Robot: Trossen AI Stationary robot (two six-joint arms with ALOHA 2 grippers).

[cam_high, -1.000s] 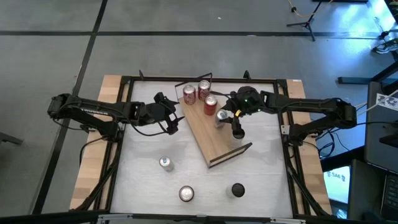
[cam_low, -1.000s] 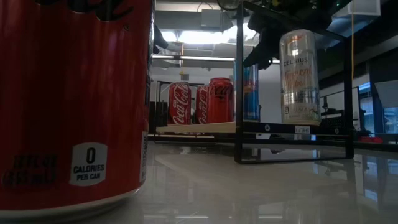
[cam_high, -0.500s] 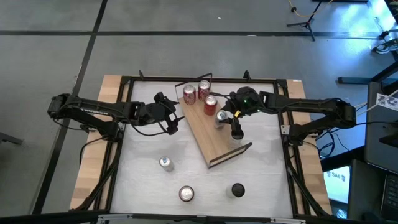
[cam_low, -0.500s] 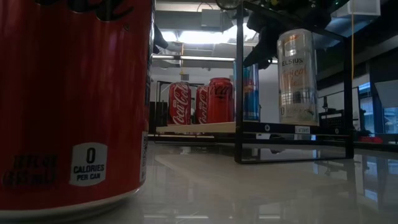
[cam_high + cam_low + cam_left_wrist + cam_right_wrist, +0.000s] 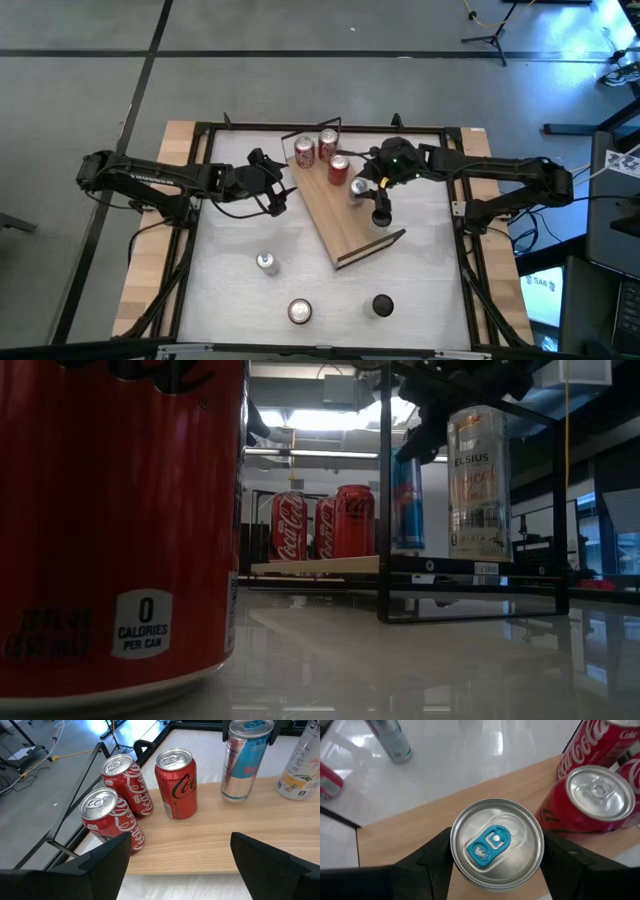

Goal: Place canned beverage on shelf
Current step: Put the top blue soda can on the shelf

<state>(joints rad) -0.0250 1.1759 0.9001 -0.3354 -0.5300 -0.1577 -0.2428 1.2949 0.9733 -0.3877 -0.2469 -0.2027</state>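
Observation:
The light-wood shelf [image 5: 335,215] lies slantwise at the table's middle, with black wire rails at its ends. Three red cans [image 5: 172,782] stand at its far end. A tall pale can [image 5: 478,482] stands on the board near the right side. My right gripper [image 5: 358,186] is shut on a blue-and-silver can [image 5: 245,760], upright over the board between the red cans and the pale one. My left gripper [image 5: 283,192] hangs open beside the shelf's left edge, facing the red cans, with nothing between its fingers [image 5: 100,865]. My right gripper pinches the blue-and-silver can's upper wall [image 5: 457,860], just under the rim, one finger [image 5: 427,857] on each side. The fingers come slanting down from the table's right. The can stands upright; whether its base touches the board [image 5: 235,800] I cannot tell.
On the white tabletop near the front stand a silver can [image 5: 266,262], a red can [image 5: 299,311] and a black can [image 5: 382,305]. The red one fills the low view's left [image 5: 120,520]. A black frame [image 5: 205,135] borders the table.
The blue-and-silver can in my right gripper has shifted slightly sideways toward the tall pale can. The pale can has turned a little where it stands, showing another part of its label.

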